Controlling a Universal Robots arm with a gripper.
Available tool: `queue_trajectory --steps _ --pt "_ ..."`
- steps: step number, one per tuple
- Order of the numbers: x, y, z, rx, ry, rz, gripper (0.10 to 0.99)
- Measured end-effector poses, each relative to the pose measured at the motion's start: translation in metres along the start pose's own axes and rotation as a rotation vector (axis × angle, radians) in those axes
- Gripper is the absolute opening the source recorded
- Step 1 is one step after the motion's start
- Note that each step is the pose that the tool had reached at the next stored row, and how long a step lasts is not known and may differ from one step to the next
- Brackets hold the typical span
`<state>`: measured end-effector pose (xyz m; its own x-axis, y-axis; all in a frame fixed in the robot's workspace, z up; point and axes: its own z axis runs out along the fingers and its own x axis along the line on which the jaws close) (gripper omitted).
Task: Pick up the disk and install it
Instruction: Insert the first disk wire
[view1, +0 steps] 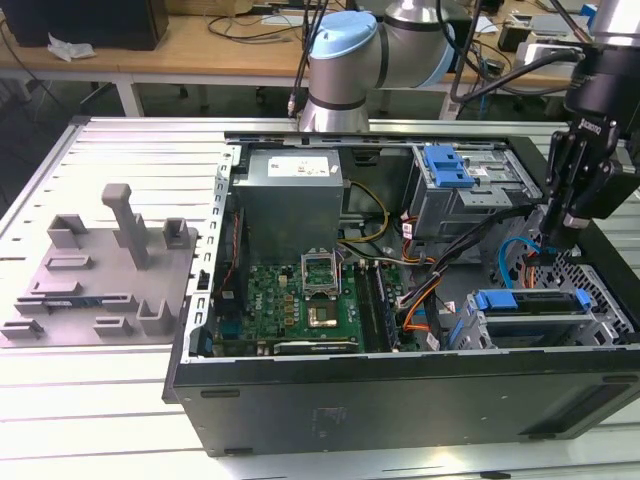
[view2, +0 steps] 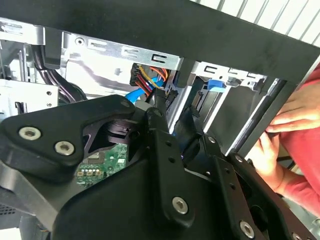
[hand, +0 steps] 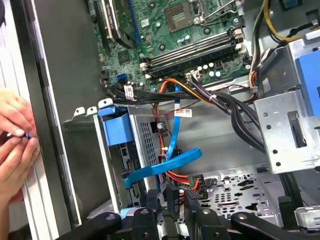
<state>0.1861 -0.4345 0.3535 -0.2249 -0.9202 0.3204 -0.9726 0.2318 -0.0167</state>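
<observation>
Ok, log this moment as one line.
gripper: low inside computer case, by blue cable | drive cage: beside it | person's hands: at case edge

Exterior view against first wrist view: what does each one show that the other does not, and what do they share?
The exterior view brings in the grey fixture plate on the table, on the exterior view's left of the computer case, and the arm's blue-capped joint. The first wrist view brings in a person's hands at the case's edge and a blue flat cable curving beside the drive cage. Shared: the motherboard and the gripper inside the case.
</observation>
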Motion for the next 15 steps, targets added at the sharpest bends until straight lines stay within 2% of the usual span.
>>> queue_trajectory --steps 11,12,13,14,15 --pt "-0.0009 0.0004 0.0026 0.001 0.0024 0.000 0.349" --pt "-0.0009 0.0004 0.0027 0.001 0.0024 0.000 0.333" --pt "-0.0009 0.0004 0.0027 0.001 0.0023 0.000 0.267" --pt "-0.0009 0.0004 0.0027 0.001 0.0023 0.000 0.267" --pt "-0.0009 0.0004 0.0027 0.001 0.0023 0.000 0.204"
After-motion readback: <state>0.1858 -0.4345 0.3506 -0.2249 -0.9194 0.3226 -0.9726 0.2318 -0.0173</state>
